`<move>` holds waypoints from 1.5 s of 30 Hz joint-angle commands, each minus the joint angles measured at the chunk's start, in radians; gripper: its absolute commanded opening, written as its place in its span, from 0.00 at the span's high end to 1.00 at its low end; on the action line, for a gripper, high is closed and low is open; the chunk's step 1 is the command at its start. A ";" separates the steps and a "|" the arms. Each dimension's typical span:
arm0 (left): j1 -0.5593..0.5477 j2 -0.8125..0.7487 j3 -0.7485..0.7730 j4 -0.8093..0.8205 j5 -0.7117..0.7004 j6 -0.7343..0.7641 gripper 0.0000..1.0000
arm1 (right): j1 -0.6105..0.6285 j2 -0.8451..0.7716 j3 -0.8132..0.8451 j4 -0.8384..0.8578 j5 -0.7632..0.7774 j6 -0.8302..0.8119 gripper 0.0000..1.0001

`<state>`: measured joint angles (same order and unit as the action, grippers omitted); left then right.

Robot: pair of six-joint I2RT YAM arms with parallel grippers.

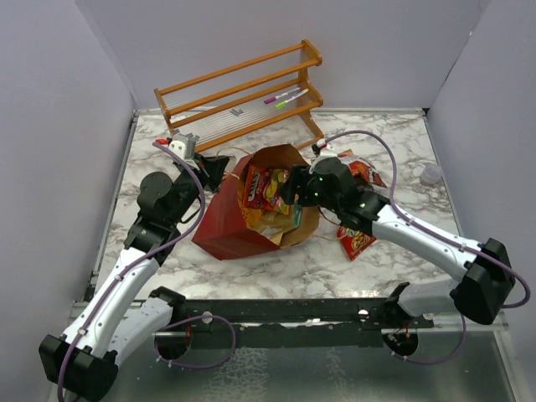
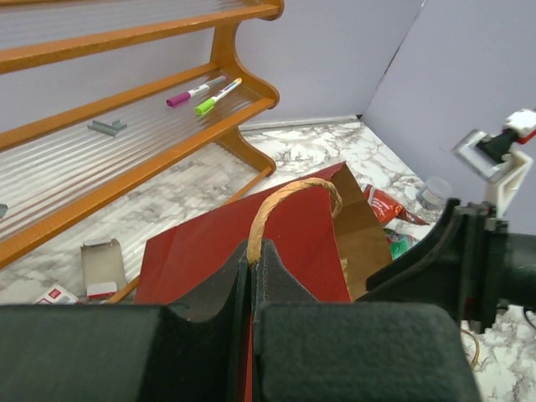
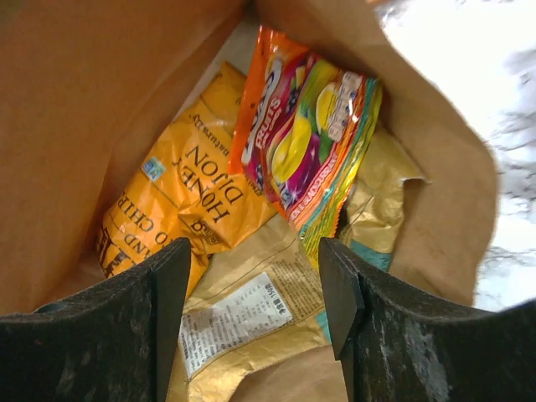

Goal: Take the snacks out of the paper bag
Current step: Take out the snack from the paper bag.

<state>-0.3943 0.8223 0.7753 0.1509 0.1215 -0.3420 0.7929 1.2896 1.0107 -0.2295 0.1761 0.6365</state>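
The red paper bag (image 1: 230,226) lies on its side mid-table, its brown mouth open to the right. My left gripper (image 2: 249,264) is shut on the bag's twisted paper handle (image 2: 289,197) at the bag's rear edge. My right gripper (image 3: 255,276) is open inside the bag's mouth, over a tan-gold pouch (image 3: 251,322). A yellow honey-dijon packet (image 3: 180,188) and a pink-orange fruit packet (image 3: 306,126) lie just beyond the fingers. Red packets (image 1: 354,241) lie outside the bag to its right, another by the rack (image 1: 364,170).
A wooden slatted rack (image 1: 243,96) stands at the back with pink and green pens (image 1: 283,99) on it. Small red-and-white cards (image 2: 57,295) and an open box lie by the rack's foot. A clear lid (image 1: 430,174) sits at the right wall.
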 commanded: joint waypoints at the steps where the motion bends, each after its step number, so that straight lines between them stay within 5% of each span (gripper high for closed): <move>1: 0.000 -0.011 0.014 -0.019 -0.029 -0.042 1.00 | 0.004 0.068 -0.017 0.122 -0.103 0.078 0.38; 8: 0.000 -0.025 -0.015 0.008 -0.024 -0.052 1.00 | 0.005 0.146 -0.061 0.161 -0.016 0.103 0.47; 23: -0.028 -0.107 -0.085 0.100 -0.020 -0.025 1.00 | 0.004 0.221 -0.050 0.093 0.170 0.238 0.44; 45: -0.111 -0.116 -0.123 0.135 -0.135 0.101 1.00 | 0.006 0.394 -0.036 0.342 0.093 0.431 0.48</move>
<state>-0.5011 0.7265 0.6640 0.2592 0.0448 -0.2691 0.7929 1.6329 0.9470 0.0414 0.2836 1.0042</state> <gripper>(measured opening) 0.019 0.545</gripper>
